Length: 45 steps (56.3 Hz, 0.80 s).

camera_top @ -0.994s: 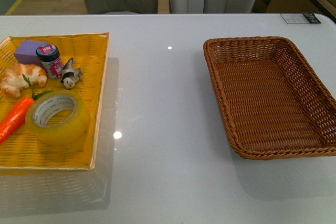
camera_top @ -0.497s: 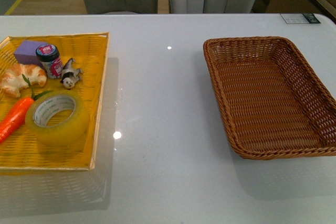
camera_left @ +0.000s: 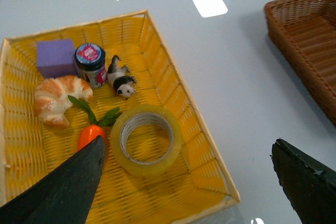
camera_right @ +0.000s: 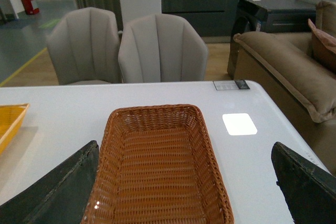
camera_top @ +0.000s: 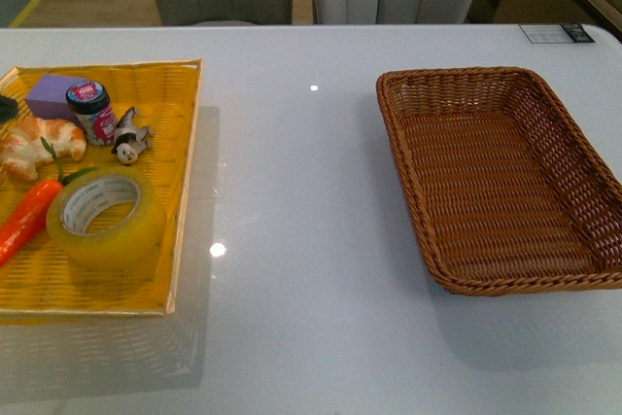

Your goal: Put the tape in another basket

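Step in hand: approach. Left tool (camera_left: 187,150) hangs released, jaws wide, over the yellow tray (camera_top: 185,191), where the tape (camera_top: 105,218) lies flat. Next move: descend, clench on the roll, carry toward 3 o'clock into the empty basket (camera_top: 452,73). Right tool (camera_right: 184,150): released, idle.

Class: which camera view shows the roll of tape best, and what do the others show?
The left wrist view: it looks down on the tape, showing the whole ring and core. The front view shows it whole but slanted. The right wrist view lacks it.
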Motion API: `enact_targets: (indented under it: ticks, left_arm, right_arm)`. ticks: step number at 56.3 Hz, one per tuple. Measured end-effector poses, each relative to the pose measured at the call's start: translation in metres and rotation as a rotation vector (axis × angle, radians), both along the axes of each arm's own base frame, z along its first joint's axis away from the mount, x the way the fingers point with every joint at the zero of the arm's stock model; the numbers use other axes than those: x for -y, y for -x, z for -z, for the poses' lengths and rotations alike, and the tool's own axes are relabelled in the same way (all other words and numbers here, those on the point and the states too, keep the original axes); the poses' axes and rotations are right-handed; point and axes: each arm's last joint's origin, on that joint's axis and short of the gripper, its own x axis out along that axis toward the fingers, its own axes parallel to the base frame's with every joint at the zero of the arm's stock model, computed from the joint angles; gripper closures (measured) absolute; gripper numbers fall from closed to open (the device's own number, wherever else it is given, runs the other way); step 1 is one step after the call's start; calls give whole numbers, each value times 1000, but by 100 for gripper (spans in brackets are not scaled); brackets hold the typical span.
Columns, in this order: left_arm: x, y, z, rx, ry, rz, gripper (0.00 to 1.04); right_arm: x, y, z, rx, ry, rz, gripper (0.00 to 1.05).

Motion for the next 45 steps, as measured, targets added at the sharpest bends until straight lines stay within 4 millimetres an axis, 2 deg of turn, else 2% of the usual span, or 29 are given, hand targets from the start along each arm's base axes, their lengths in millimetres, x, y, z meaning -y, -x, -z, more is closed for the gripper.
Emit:
enact_targets:
  ticks: [1, 8, 28, 45]
  left_arm:
    - [-1, -8, 11, -54, 9, -19, 9]
    - [0, -24, 43, -177, 16, -61, 9]
    - [-2, -49, 95, -343, -12, -218, 9]
    - [-3, -70, 113, -389, 48, -330, 9]
  right_arm:
    - [0, 0, 0, 0, 0, 0, 9]
    - [0, 0, 0, 0, 0, 0, 9]
    - [0, 0, 0, 0, 0, 0, 9]
    - [0, 0, 0, 0, 0, 0, 9]
